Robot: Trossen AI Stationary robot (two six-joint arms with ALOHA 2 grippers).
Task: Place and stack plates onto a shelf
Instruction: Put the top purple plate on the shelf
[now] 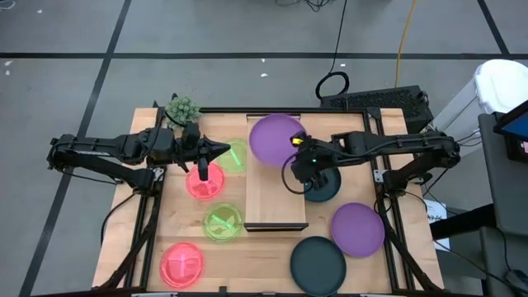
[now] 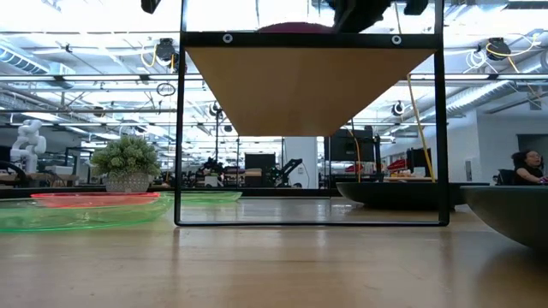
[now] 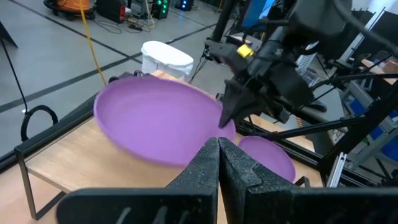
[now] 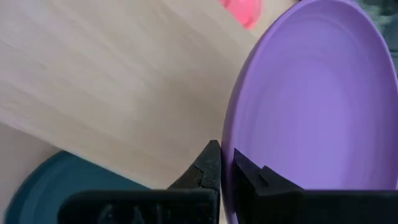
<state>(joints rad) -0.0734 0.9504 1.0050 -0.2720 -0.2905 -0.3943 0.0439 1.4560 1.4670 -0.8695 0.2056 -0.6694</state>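
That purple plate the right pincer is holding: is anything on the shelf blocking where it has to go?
Nothing visible does. The right pincer grips the purple plate by its rim over the shelf's far end, and the shelf is bare wood.

Both arms are black and made of long thin parts with thick round joints. Black cables loop along them. The right arm (image 1: 388,147) has a small yellow sticker and a tiny green light. The fingers (image 3: 239,177) look rough and pointed.
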